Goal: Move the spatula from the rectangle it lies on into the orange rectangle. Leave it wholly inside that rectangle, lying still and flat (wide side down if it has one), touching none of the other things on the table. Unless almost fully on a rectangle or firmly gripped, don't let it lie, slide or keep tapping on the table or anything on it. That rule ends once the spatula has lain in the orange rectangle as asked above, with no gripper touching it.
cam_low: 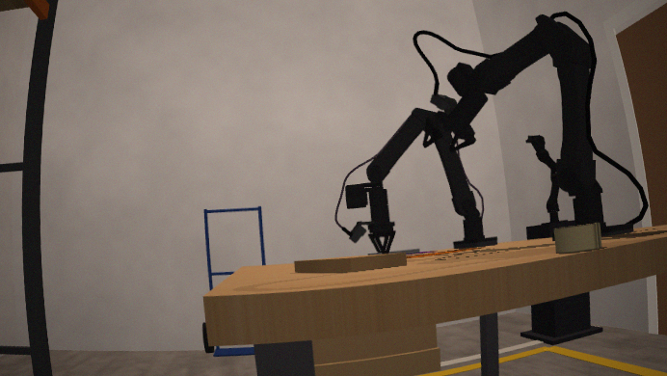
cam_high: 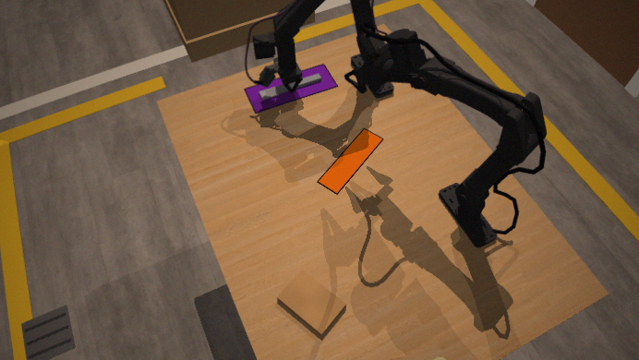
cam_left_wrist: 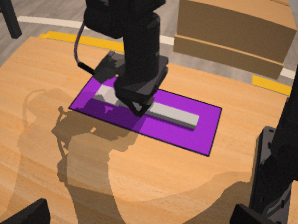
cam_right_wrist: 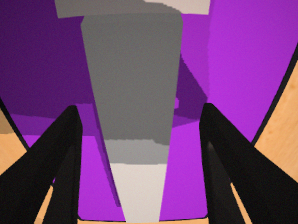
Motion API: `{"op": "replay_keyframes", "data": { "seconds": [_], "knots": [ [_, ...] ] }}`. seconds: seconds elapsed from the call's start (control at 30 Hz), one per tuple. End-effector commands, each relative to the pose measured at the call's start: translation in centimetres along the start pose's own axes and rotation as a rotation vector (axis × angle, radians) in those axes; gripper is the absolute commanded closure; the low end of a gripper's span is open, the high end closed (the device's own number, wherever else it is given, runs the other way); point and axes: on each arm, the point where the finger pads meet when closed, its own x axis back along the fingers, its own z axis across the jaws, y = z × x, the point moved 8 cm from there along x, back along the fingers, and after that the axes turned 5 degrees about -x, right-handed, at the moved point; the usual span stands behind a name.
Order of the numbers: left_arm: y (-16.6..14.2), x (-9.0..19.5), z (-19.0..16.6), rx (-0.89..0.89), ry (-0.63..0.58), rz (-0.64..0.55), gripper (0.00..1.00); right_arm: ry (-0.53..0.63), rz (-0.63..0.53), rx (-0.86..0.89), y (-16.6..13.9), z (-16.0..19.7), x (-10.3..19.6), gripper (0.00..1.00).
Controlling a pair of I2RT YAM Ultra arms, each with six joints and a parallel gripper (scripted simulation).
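The grey spatula [cam_high: 290,86] lies flat on the purple rectangle [cam_high: 288,92] at the far side of the table. My right gripper [cam_high: 292,85] is down over the middle of the spatula. In the right wrist view its fingers stand on either side of the spatula [cam_right_wrist: 133,96], open, with purple showing in the gaps. The left wrist view shows the same spatula [cam_left_wrist: 152,107] under the right gripper [cam_left_wrist: 136,99]. The orange rectangle [cam_high: 351,161] lies empty at the table's middle. My left gripper is wide open, empty and high above the table.
A flat wooden block [cam_high: 311,302] lies near the table's front edge. A roll of tape [cam_low: 575,237] stands on the table near the left arm's base. A cardboard box [cam_left_wrist: 233,23] stands on the floor beyond the purple rectangle.
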Motion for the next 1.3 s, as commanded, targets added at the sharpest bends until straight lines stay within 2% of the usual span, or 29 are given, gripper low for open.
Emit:
{"op": "replay_keyframes", "data": {
  "seconds": [0.0, 0.03, 0.07, 0.13, 0.17, 0.23, 0.27, 0.4, 0.43, 0.5, 0.57, 0.67, 0.7, 0.73, 0.77, 0.9, 0.97, 1.13, 1.27],
  "knots": [
    [0.4, 0.7, 0.2, 0.002, 0.014, -0.014, 0.00, -0.009, -0.028, 0.006, 0.0, 0.0, 0.3, 0.48],
    [0.4, 0.7, 0.2, 0.002, 0.014, -0.014, 0.00, -0.009, -0.028, 0.006, 0.0, 0.0, 0.3, 0.48],
    [0.4, 0.7, 0.2, 0.002, 0.014, -0.014, 0.00, -0.009, -0.028, 0.006, 0.0, 0.0, 0.3, 0.52],
    [0.4, 0.7, 0.2, 0.002, 0.014, -0.014, 0.00, -0.004, -0.018, 0.002, 0.1, 0.0, 0.3, 0.52],
    [0.4, 0.7, 0.2, 0.002, 0.014, -0.014, 0.00, -0.004, -0.018, 0.002, 0.1, 0.0, 0.3, 0.56],
    [0.4, 0.7, 0.2, 0.002, 0.014, -0.014, 0.00, -0.004, -0.018, 0.002, 0.1, 0.0, 0.3, 0.56],
    [0.4, 0.7, 0.2, 0.002, 0.014, -0.014, 0.00, -0.004, -0.018, 0.002, 0.1, 0.0, 0.3, 0.61],
    [0.4, 0.7, 0.2, 0.002, 0.014, -0.014, 0.00, -0.004, -0.018, 0.002, 0.1, 0.0, 0.3, 0.61],
    [0.4, 0.7, 0.2, 0.002, 0.014, -0.014, 0.00, -0.004, -0.018, 0.002, 0.1, 0.0, 0.3, 0.65],
    [0.4, 0.7, 0.2, 0.002, 0.014, -0.014, 0.00, -0.004, -0.018, 0.002, 0.1, 0.0, 0.3, 0.65],
    [0.4, 0.7, 0.2, 0.002, 0.014, -0.014, 0.00, -0.004, -0.018, 0.002, 0.1, 0.0, 0.3, 0.88],
    [0.4, 0.7, 0.2, 0.002, 0.014, -0.014, 0.00, -0.004, -0.018, 0.002, 0.1, 0.0, 0.3, 0.88],
    [0.4, 0.7, 0.2, 0.002, 0.014, -0.014, 0.00, -0.004, -0.018, 0.002, 0.1, 0.0, 0.3, 0.99],
    [0.4, 0.7, 0.2, 0.002, 0.014, -0.014, 0.00, -0.004, -0.018, 0.002, 0.1, 0.0, 0.3, 0.88],
    [0.4, 0.7, 0.2, 0.002, 0.014, -0.014, 0.00, -0.005, -0.027, 0.002, 0.2, 0.0, 0.7, 0.81],
    [0.4, 0.7, 0.2, 0.002, 0.014, -0.014, 0.00, -0.005, -0.026, 0.002, 0.2, 0.0, 3.1, 0.81],
    [0.4, 0.7, 0.2, 0.002, 0.014, -0.014, 0.00, -0.005, -0.026, 0.002, 0.2, 0.0, 3.1, 0.81],
    [0.4, 0.7, 0.2, 0.002, 0.014, -0.014, 0.00, -0.005, -0.026, 0.002, 0.1, 0.0, 7.1, 0.81],
    [0.4, 0.7, 0.2, 0.002, 0.014, -0.014, 0.00, -0.005, -0.026, 0.002, 0.0, 0.0, 7.9, 0.81]
  ]
}}
